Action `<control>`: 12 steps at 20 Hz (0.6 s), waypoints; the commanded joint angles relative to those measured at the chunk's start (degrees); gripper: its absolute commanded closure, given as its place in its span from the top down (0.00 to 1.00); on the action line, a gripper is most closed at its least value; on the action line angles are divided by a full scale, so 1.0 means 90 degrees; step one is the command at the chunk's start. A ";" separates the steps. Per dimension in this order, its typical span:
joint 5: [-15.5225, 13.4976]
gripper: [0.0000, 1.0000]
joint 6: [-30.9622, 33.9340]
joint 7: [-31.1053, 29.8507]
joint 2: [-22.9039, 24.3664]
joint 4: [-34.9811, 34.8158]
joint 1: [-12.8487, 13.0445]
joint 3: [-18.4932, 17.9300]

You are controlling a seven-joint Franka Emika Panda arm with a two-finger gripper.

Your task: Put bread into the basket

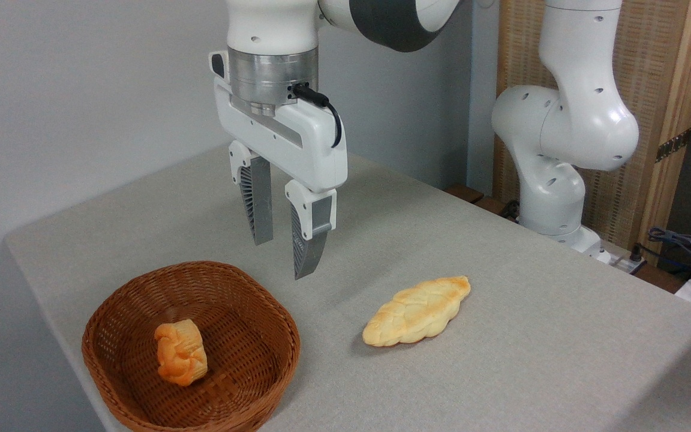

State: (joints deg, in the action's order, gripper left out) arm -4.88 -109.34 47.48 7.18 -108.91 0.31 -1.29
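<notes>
Hanging above the table [531,336], the gripper [285,258] pointed straight down with its two ribbed fingers [260,207] fully apart and nothing between them. This was the one fixed camera view, looking across a grey cloth-covered table.

Below the gripper and to its right, well apart from it, the bread [417,311] lay flat on the cloth: a long, pointed, braided loaf, pale yellow with a toasted golden top, its length running diagonally up to the right.

Below the gripper and to its left sat the basket [261,300], a shallow reddish-brown woven one with a thick rim. A small orange knotted bun [180,351] already rested inside it.

The loaf looked light and probably soft or slightly springy, so it would likely give under pressure rather than slip. Its bumpy braided surface should offer some grip. The best hold seemed to be across its narrow width at the thick middle, where it would balance; a pinch near either pointed end might let it tip or droop. The fingers were already open as wide as they go.
</notes>
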 commanded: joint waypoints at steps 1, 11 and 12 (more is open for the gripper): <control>-0.0083 1.00 0.0010 0.0164 0.0140 -0.0135 0.0024 -0.0052; -0.0083 1.00 0.0128 0.0164 0.0140 -0.0135 0.0014 -0.0061; -0.0083 1.00 0.0128 0.0174 0.0140 -0.0135 0.0014 -0.0061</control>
State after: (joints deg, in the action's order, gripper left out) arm -4.88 -108.82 47.48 7.18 -109.11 0.31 -1.29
